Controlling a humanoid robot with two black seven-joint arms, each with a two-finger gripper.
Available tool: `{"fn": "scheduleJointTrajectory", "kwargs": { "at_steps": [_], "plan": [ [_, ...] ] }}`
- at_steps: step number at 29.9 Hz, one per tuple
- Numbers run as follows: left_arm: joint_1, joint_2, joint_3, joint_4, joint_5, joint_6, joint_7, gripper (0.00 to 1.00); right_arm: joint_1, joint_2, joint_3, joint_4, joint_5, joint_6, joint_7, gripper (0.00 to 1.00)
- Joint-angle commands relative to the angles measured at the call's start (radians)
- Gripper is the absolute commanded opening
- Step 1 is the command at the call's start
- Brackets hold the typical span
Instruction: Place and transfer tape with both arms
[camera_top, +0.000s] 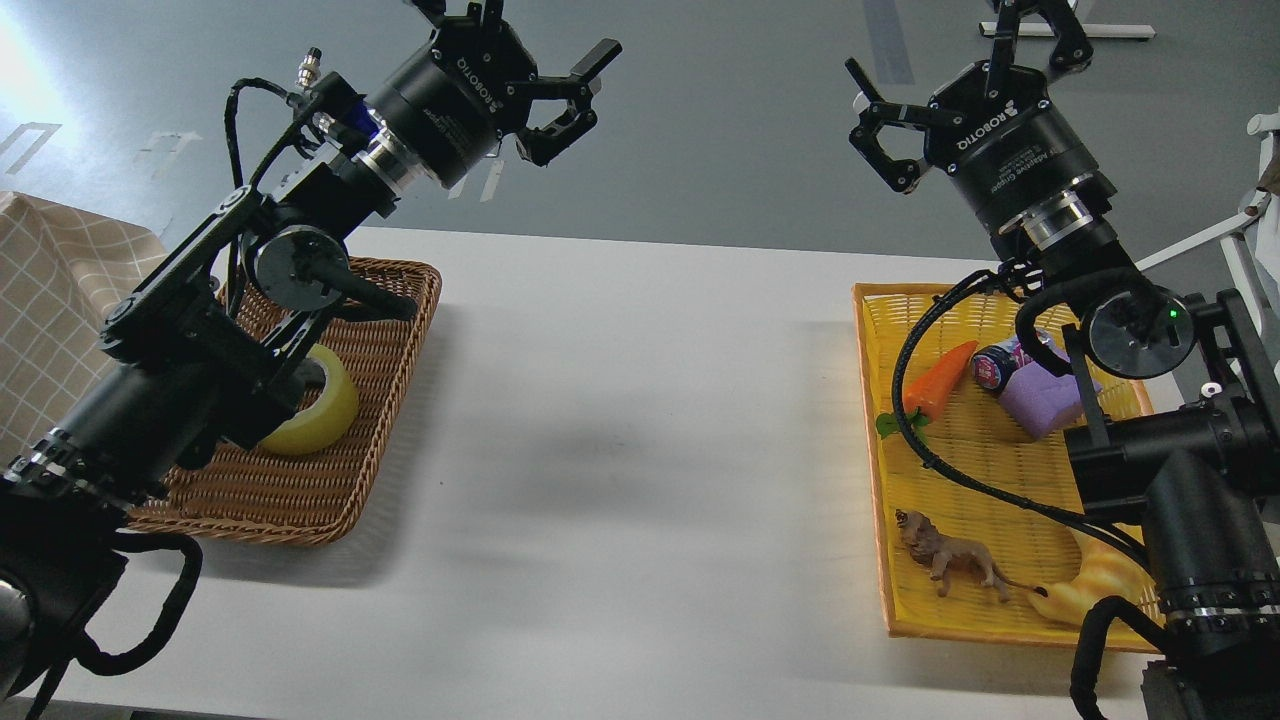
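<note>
The tape (322, 412), a yellow roll, lies flat in the brown wicker basket (330, 480) at the left of the white table; my left arm hides about half of it. My left gripper (545, 65) is high above the table's far edge, fingers spread open, empty, well above and beyond the tape. My right gripper (950, 70) is raised high above the far end of the yellow basket (880, 470), fingers spread open, empty.
The yellow basket at the right holds a toy carrot (935, 378), a small can (992, 365), a purple block (1040, 402), a toy lion (950, 560) and a croissant-shaped toy (1085, 590). The white table (640, 420) lies between the baskets. A checkered cloth (50, 290) is at far left.
</note>
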Motion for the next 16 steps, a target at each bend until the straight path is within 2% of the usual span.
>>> {"fn": "scheduleJointTrajectory", "kwargs": {
  "at_steps": [1,16],
  "plan": [
    [0.005,-0.017,-0.003,0.015,-0.002,0.000,0.000,0.98,-0.001,0.000,-0.001,-0.006,-0.002,0.000,0.001,1.00],
    [0.028,-0.022,-0.004,0.023,-0.003,0.000,0.002,0.98,-0.002,0.000,-0.002,-0.006,-0.003,0.000,0.001,1.00]
  ]
}}
